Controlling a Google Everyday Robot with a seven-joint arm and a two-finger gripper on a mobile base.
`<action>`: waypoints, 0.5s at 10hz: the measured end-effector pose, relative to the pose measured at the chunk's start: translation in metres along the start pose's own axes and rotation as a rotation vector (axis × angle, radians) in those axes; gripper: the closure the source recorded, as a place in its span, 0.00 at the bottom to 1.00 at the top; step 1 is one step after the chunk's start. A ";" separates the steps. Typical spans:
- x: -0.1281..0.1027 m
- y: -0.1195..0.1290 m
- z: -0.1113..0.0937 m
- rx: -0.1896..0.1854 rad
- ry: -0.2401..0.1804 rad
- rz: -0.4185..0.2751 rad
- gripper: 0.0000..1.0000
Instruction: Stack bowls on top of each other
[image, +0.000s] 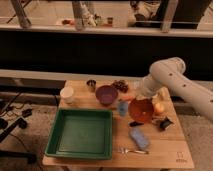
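Table top (165, 150): pale wood, matt. Tray (55, 145): green plastic, smooth, slight sheen. Orange-red bowl (142, 111): plastic, glossy inside. Purple-maroon bowl (106, 94): plastic, duller. White cup (66, 94), at 9 o'clock of purple-maroon bowl: paper, matt. Small cup (91, 85), at 11 o'clock: metal. Arm (170, 75): white shell, smooth, satin. Gripper (136, 98): clamped on orange-red bowl's 11 o'clock rim; finish not discernible.

A robot test area is indicated: a wooden table (167, 147) is reached by a white robot arm (175, 82), its gripper (134, 98) placed at the tilted orange-red bowl (142, 112) at 3 o'clock; cables (12, 117) are seen at 9 o'clock, a railing (100, 31) at 12 o'clock.
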 end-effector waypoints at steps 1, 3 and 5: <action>-0.012 -0.015 0.001 0.012 0.000 -0.027 1.00; -0.027 -0.035 0.002 0.029 -0.003 -0.072 1.00; -0.037 -0.051 0.001 0.043 -0.004 -0.109 1.00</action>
